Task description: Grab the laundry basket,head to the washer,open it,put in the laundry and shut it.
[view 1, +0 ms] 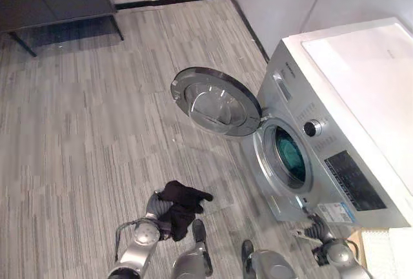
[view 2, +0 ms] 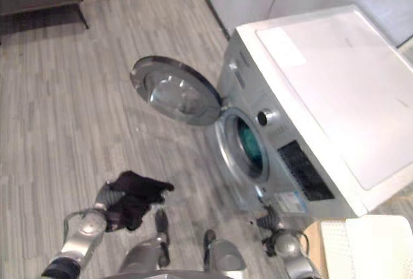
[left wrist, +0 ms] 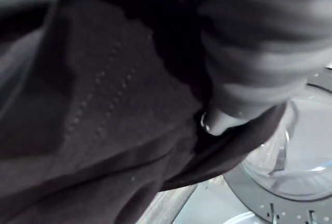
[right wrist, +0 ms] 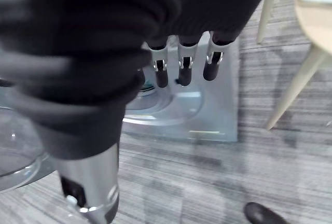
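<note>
Washer of silver metal with a white top (view 1: 361, 92) stands at the robot's right on the grey striped floor (view 1: 84, 137). Its round glass door (view 1: 216, 101) is swung wide open, and something teal lies inside the drum (view 1: 290, 156). Black crumpled laundry cloth (view 1: 182, 205) is held above the floor in the left hand (view 1: 155, 206), whose fingers curl round it. The right hand (right wrist: 181, 63) hangs near the washer's front with straight, relaxed fingers, holding nothing.
</note>
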### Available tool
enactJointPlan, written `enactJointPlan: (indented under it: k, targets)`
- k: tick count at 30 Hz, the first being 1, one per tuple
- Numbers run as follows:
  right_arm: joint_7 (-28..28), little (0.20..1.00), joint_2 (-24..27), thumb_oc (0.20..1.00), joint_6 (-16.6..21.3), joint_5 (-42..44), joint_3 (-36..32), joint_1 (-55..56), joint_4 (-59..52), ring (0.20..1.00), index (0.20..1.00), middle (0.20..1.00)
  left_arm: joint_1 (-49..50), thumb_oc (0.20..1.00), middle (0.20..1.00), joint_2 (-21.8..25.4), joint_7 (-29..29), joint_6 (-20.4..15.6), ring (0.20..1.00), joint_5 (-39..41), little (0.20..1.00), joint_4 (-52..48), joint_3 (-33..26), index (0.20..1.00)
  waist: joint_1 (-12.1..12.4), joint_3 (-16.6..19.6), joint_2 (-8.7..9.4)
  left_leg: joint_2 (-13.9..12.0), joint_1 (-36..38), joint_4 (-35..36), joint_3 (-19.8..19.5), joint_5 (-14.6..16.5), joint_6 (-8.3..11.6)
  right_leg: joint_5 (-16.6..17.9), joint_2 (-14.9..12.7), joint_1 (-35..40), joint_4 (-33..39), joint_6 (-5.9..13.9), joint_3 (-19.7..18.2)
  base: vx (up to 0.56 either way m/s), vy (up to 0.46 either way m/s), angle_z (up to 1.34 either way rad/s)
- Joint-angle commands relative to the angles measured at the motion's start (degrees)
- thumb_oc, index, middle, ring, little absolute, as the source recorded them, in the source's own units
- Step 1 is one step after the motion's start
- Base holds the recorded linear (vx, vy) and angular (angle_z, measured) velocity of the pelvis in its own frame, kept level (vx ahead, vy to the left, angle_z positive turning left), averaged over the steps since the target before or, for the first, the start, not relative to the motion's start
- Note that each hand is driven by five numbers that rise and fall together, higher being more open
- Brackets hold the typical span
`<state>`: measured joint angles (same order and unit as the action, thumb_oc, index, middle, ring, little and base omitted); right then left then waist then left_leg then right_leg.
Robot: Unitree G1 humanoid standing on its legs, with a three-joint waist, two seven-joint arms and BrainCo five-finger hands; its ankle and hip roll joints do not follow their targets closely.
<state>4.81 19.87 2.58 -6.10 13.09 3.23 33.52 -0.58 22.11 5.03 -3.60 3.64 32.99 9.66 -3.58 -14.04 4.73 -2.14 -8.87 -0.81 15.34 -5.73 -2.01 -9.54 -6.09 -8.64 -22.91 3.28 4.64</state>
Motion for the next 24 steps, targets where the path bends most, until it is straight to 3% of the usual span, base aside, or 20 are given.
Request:
enactJointPlan:
  k: [1, 4, 6, 7, 9, 10, 12, 14, 15, 16, 18, 19, 20, 22, 24]
  targets:
    - [0.7, 1.000, 0.6, 1.000, 1.1, 1.2, -0.2, -2.9, 0.1, 1.000, 1.000, 1.000, 0.7, 0.200, 0.200, 2.8, 1.0, -2.5, 0.200, -1.3, 0.200, -4.0, -1.1, 0.200, 1.2, 1.2, 2.98, -2.7, -0.5, -8.1, 0.7, 9.9, 1.78, 7.2, -2.3, 1.9, 5.6, 4.23, 2.1, 0.13, 0.118, -0.74]
    - [0.7, 1.000, 0.4, 1.000, 0.9, 1.3, 0.1, -3.4, 0.6, 1.000, 1.000, 1.000, 1.0, 0.200, 0.200, 2.7, 0.7, -2.3, 0.200, -1.4, 0.200, -4.2, -1.0, 0.200, 0.7, 1.5, 2.45, -2.4, 3.7, -6.3, 2.9, 12.3, 2.03, 5.9, -1.5, 0.3, 7.6, 4.64, 7.2, 0.21, 0.112, -0.76]
    - [0.7, 1.000, 0.7, 1.000, 0.9, 1.0, 0.0, -3.1, 0.4, 1.000, 1.000, 1.000, 1.1, 0.200, 0.200, 2.5, 0.0, -2.2, 0.200, -1.5, 0.200, -5.0, -0.9, 0.200, 0.4, 1.6, 2.05, -2.2, 7.6, -4.8, 5.5, 13.2, 2.31, 6.7, -1.7, -0.8, 9.7, 4.34, 14.8, 0.24, 0.065, -0.79]
    - [0.7, 1.000, 0.7, 1.000, 0.8, 1.0, 0.0, -3.1, 0.4, 1.000, 1.000, 1.000, 1.1, 0.200, 0.200, 2.5, 0.0, -2.2, 0.200, -1.5, 0.200, -5.0, -0.8, 0.200, 0.4, 1.6, 2.02, -2.2, 7.7, -4.7, 5.6, 13.2, 2.32, 6.7, -1.7, -0.7, 9.8, 4.34, 14.8, 0.13, -0.002, -0.51]
    - [0.7, 1.000, 0.8, 1.000, 0.6, 0.6, -0.3, -2.6, 0.3, 1.000, 1.000, 1.000, 1.1, 0.200, 0.200, 2.3, -0.7, -2.1, 0.200, -1.5, 0.200, -5.4, -0.7, 0.200, 0.4, 1.6, 1.80, -2.3, 10.0, -4.4, 7.0, 13.9, 2.51, 6.6, -2.7, -1.0, 9.1, 4.09, 20.2, 0.11, -0.022, -0.69]
    - [0.7, 1.000, 0.8, 1.000, 0.6, 0.6, -0.3, -2.5, 0.2, 1.000, 1.000, 1.000, 1.1, 0.200, 0.200, 2.3, -0.7, -2.0, 0.200, -1.5, 0.200, -5.4, -0.7, 0.200, 0.4, 1.5, 1.79, -2.2, 10.1, -4.4, 7.0, 13.9, 2.50, 6.5, -2.7, -0.9, 9.0, 4.11, 20.2, 0.13, -0.080, -0.36]
    - [0.6, 1.000, 1.0, 1.000, 0.6, 0.6, -0.6, -1.3, 0.0, 1.000, 1.000, 1.000, 1.9, 0.200, 0.200, 1.5, -1.9, -2.2, 0.200, -2.3, 0.200, -6.0, 0.5, 0.200, -1.2, 2.6, 1.92, -2.1, 11.3, -6.2, 7.9, 14.9, 2.90, 5.8, -1.4, 1.5, 13.3, 3.08, 17.6, 0.20, -0.129, -0.19]
    - [0.5, 1.000, 1.5, 1.000, 0.7, 0.7, -0.9, -0.6, 0.3, 1.000, 1.000, 1.000, 2.8, 0.200, 0.200, 1.0, -2.7, -2.3, 0.200, -2.2, 0.200, -6.6, 0.4, 0.200, -1.3, 3.0, 1.89, -3.5, 10.8, -11.3, 9.0, 14.7, 4.37, 6.1, -0.1, 4.0, 16.8, 2.08, 16.8, 0.18, -0.172, -0.29]
    - [0.8, 1.000, 2.1, 1.000, 0.6, 0.9, -1.0, -0.3, 0.0, 1.000, 1.000, 1.000, 2.9, 0.200, 0.200, 0.7, -3.0, -2.3, 0.200, -2.1, 0.200, -6.9, 0.8, 0.200, -1.3, 2.9, 2.01, -5.6, 9.6, -18.3, 8.4, 12.5, 5.57, 6.1, 1.4, 5.9, 18.6, 0.91, 14.9, 0.20, -0.179, -0.53]
    - [0.9, 1.000, 2.4, 1.000, 0.6, 1.1, -1.1, -0.2, -0.2, 1.000, 1.000, 1.000, 2.9, 0.200, 0.200, 0.4, -2.7, -2.4, 0.200, -2.0, 0.200, -6.8, 1.0, 0.200, -1.0, 2.7, 1.85, -6.0, 8.7, -20.5, 6.8, 11.5, 5.95, 5.7, 2.3, 6.7, 19.4, 0.29, 13.8, 0.26, -0.079, -0.81]
    - [0.8, 1.000, 3.0, 1.000, 0.6, 1.0, -1.2, -0.3, -0.2, 1.000, 1.000, 1.000, 2.3, 0.200, 0.200, -1.1, -2.2, -2.5, 0.200, -1.5, 0.200, -6.2, 1.8, 0.200, -0.1, 2.8, 2.63, -3.0, 3.4, -16.4, -2.5, 12.6, 4.36, 6.0, 2.2, 7.8, 20.8, 0.29, 8.8, 0.21, 0.124, -1.20]
    - [1.0, 1.000, 3.1, 1.000, 0.7, 1.2, -1.2, -0.6, -0.1, 1.000, 1.000, 1.000, 2.1, 0.200, 0.200, -1.2, -1.9, -2.6, 0.200, -1.4, 0.200, -6.3, 2.0, 0.200, 0.5, 2.8, 2.86, -2.1, 1.7, -14.4, -6.0, 11.7, 4.68, 6.1, 2.2, 8.0, 21.1, 0.65, 6.7, 0.21, 0.211, -1.55]
    - [1.1, 1.000, 3.2, 1.000, 0.9, 1.2, -0.8, -1.1, 0.3, 1.000, 1.000, 1.000, 1.7, 0.200, 0.200, -1.5, -1.4, -2.8, 0.200, -1.0, 0.200, -6.0, 2.2, 0.200, 1.6, 2.3, 2.38, -0.9, -0.3, -10.7, -12.5, 9.4, 5.82, 6.0, 2.8, 8.5, 21.2, 1.05, 3.9, 0.21, 0.188, -1.79]
    - [1.3, 1.000, 3.0, 1.000, 0.9, 1.1, -0.7, -1.6, 1.5, 1.000, 1.000, 1.000, 1.3, 0.200, 0.200, -1.9, -0.9, -2.9, 0.200, -0.5, 0.200, -5.6, 2.6, 0.200, 2.2, 2.1, 1.43, 0.1, -1.4, -7.0, -19.3, 7.4, 6.27, 5.5, 3.3, 7.9, 20.1, 1.57, -0.2, 0.17, 0.262, -1.89]
    - [1.0, 1.000, 2.6, 1.000, 0.9, 1.0, -1.1, -1.2, 2.5, 1.000, 1.000, 1.000, 1.2, 0.200, 0.200, -1.8, -1.5, -2.8, 0.200, -1.1, 0.200, -5.2, 3.3, 0.200, 1.1, 2.6, 0.57, -0.2, 0.7, -5.5, -17.5, 7.6, 5.69, 5.2, 2.6, 7.5, 19.2, 2.23, -1.7, 0.12, 0.333, -1.82]
